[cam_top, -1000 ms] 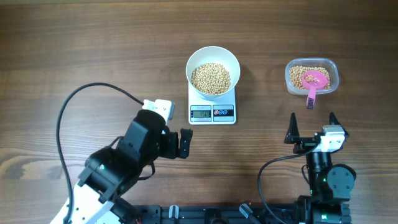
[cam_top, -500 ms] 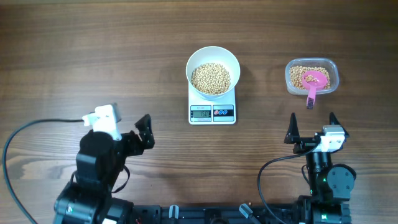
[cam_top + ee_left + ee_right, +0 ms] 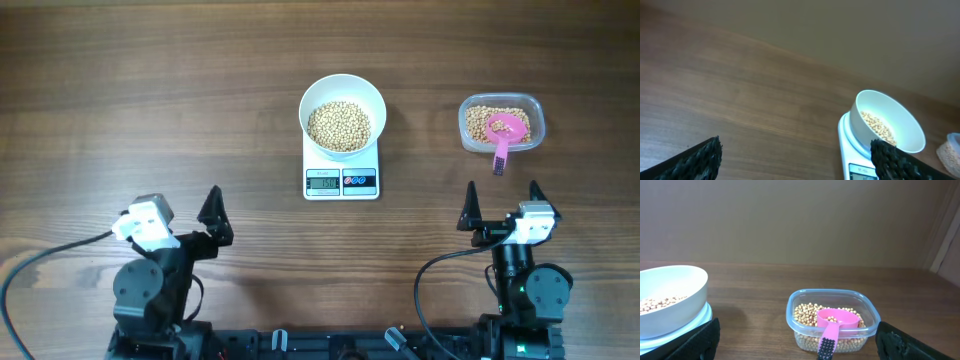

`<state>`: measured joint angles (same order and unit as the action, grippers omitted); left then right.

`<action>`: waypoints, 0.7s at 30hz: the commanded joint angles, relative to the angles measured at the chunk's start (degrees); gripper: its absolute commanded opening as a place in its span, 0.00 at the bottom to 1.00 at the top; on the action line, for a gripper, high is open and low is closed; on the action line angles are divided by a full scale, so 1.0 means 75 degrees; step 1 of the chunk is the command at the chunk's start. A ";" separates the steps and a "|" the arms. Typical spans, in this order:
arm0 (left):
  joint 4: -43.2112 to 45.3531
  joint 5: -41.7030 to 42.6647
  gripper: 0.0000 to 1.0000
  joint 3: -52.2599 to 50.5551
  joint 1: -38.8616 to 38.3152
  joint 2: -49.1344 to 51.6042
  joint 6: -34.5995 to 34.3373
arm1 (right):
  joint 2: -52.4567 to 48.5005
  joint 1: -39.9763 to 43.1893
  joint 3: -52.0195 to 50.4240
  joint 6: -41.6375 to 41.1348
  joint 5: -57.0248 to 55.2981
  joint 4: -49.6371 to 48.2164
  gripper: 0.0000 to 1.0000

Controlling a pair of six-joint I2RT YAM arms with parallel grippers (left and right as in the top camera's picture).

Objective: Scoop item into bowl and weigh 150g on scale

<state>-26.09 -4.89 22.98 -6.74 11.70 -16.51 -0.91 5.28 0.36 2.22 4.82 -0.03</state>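
Two tools are spread wide and hold nothing. The left tool [image 3: 795, 150] is high over the table [image 3: 150, 80]. In the middle, the bowl [image 3: 311, 92] of beans [image 3: 339, 125] stands on the scale [image 3: 341, 181]. The bowl looks smooth and hard, so hold its rim; I think the beans are light and would roll and spill. Right of it is the tub [image 3: 467, 122] with the pink scoop [image 3: 505, 129], then the right tool [image 3: 501, 204]. Only the top view shows the scale's whole screen; the right wrist view shows the tub's side.

Wooden table [image 3: 150, 80], scale [image 3: 342, 182], plastic tub [image 3: 464, 122]
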 commanded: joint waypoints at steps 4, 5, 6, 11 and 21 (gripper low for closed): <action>0.1256 -0.0102 1.00 -0.0982 0.0373 -0.0481 0.0181 | 0.0015 -0.0038 -0.0009 -0.0111 -0.0131 -0.0009 1.00; 0.1521 -0.0102 1.00 -0.1137 0.0373 -0.0536 0.0184 | 0.0015 -0.0038 -0.0009 -0.0111 -0.0134 -0.0009 1.00; 0.1737 -0.0099 1.00 -0.1303 0.0373 -0.0632 0.0181 | 0.0015 -0.0038 -0.0009 -0.0111 -0.0134 -0.0009 1.00; 0.2189 0.0055 1.00 -0.1856 0.0373 -0.1338 0.0181 | 0.0015 -0.0038 -0.0009 -0.0111 -0.0134 -0.0009 1.00; 0.3258 0.0248 1.00 -0.2489 0.0373 -0.1539 0.0181 | 0.0015 -0.0038 -0.0009 -0.0111 -0.0134 -0.0009 1.00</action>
<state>-5.72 -3.95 7.09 -4.36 0.80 -16.14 -0.91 5.28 0.36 2.22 4.82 -0.01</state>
